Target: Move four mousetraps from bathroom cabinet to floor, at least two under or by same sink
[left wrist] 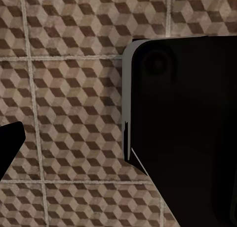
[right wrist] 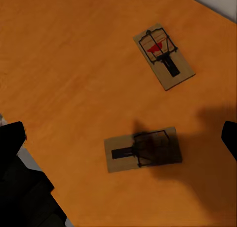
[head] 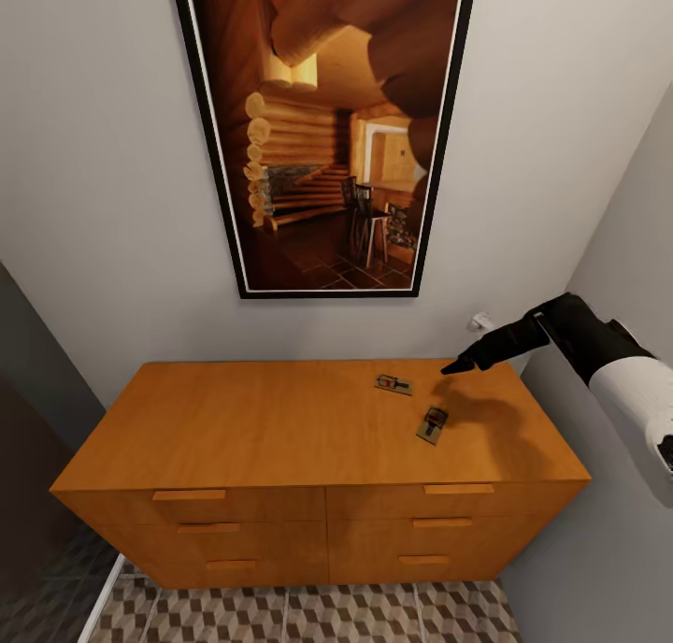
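Observation:
Two mousetraps lie on top of the orange-brown cabinet point(head: 262, 428), toward its right end: one point(head: 393, 384) nearer the wall, one point(head: 432, 424) nearer the front edge. In the right wrist view the far mousetrap point(right wrist: 164, 56) shows its red spot, while the near mousetrap point(right wrist: 143, 149) lies in shadow. My right gripper point(head: 455, 367) hovers open just above and right of them, its fingertips point(right wrist: 12, 138) spread wide with nothing between. In the left wrist view a dark fingertip point(left wrist: 11, 145) of my left gripper hangs over the bathroom floor point(left wrist: 69, 88). The bathroom sink is out of view.
A large framed picture point(head: 322, 129) hangs on the wall behind the cabinet. A grey wall point(head: 617, 278) closes in at the right, with a small white fitting point(head: 479, 321) near the corner. Patterned floor tiles point(head: 308, 615) show before the drawers. A black robot part point(left wrist: 182, 128) hangs over the floor.

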Controlling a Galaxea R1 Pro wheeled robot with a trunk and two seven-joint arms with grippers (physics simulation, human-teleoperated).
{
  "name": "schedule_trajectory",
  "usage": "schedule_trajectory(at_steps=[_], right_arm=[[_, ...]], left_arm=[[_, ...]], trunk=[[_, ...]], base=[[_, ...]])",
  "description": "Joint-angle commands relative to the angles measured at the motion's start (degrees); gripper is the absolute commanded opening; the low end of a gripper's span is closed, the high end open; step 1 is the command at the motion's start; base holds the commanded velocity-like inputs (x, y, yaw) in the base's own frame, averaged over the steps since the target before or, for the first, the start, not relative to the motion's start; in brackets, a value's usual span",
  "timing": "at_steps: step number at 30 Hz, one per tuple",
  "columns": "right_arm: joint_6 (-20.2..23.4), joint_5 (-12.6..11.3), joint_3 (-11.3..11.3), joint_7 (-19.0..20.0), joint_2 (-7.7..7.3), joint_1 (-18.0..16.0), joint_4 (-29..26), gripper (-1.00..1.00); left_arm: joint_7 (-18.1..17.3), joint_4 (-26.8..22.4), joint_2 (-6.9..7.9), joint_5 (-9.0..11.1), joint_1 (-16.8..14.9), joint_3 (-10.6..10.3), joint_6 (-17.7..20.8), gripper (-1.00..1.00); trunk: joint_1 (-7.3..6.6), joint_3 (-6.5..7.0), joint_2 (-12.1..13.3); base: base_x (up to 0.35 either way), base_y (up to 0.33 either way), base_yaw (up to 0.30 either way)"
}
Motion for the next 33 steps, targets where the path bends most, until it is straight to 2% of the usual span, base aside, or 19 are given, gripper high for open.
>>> schedule_trajectory(at_steps=[1,3,8,21,33], right_arm=[[0.46,0.17,0.16,0.14,0.42,0.17,-0.06,1.0],[-0.84,0.2,0.16,0.01,1.03,0.52,-0.02,1.0],[-2.63,0.21,0.12,-0.04,1.14,0.67,-0.01,1.0],[-3.11,0.3,0.18,-0.04,1.16,0.81,-0.04,1.0],[-3.11,0.38,0.23,-0.09,1.24,1.04,-0.01,1.0]], left_arm=[[-0.45,0.08,0.0,0.62,-0.04,-0.22,-0.25,1.0],[-0.26,0.05,0.0,0.62,-0.04,-0.22,-0.25,1.0],[-0.1,0.04,0.0,0.62,-0.06,-0.22,-0.25,1.0],[-0.3,0.04,-0.06,0.62,-0.04,-0.16,-0.25,1.0],[-0.37,0.04,-0.09,0.62,-0.06,-0.14,-0.25,1.0]], trunk=[[0.03,-0.1,-0.11],[0.03,-0.1,-0.11],[0.03,-0.1,-0.11],[0.03,-0.1,-0.11],[0.03,-0.1,-0.11]], base=[[0.0,0.0,0.0],[0.0,0.0,0.0],[0.0,0.0,0.0],[0.013,-0.004,0.0],[0.08,-0.102,0.0]])
